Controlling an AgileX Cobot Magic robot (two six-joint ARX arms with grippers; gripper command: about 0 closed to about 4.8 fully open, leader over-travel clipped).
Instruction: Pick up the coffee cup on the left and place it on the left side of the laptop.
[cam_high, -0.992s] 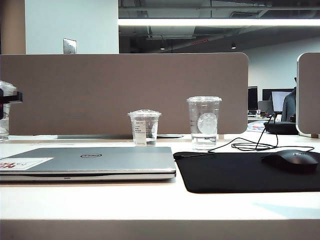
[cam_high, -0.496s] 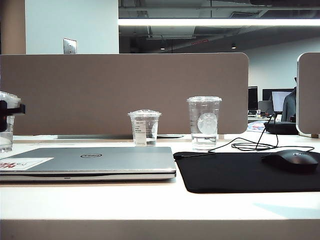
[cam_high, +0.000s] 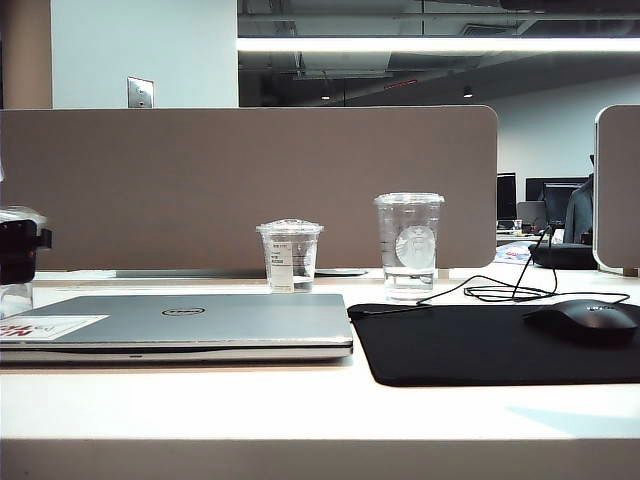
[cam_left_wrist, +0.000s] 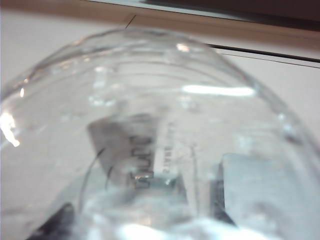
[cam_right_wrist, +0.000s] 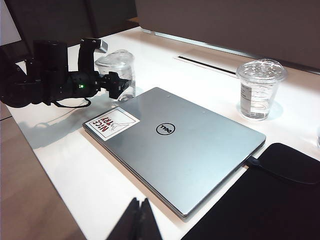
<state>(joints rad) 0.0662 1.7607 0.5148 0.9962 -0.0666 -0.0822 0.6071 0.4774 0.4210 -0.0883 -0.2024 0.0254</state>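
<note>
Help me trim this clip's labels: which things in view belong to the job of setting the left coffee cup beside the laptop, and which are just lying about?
In the job:
- coffee cup, standing at the laptop's left
- laptop, closed
- left gripper, around the cup

Lying about:
- shorter cup
- tallest cup
- mouse pad
- mouse
- right gripper, shut, off the cup

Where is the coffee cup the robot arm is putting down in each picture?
Exterior view: the coffee cup is at the far left edge, mostly behind the left gripper, left of the laptop.
Left wrist view: the coffee cup fills nearly the whole picture, very close.
Right wrist view: the coffee cup stands by the laptop's stickered corner, with the left gripper at it.
Shared landmark: the laptop, in two views.
</note>
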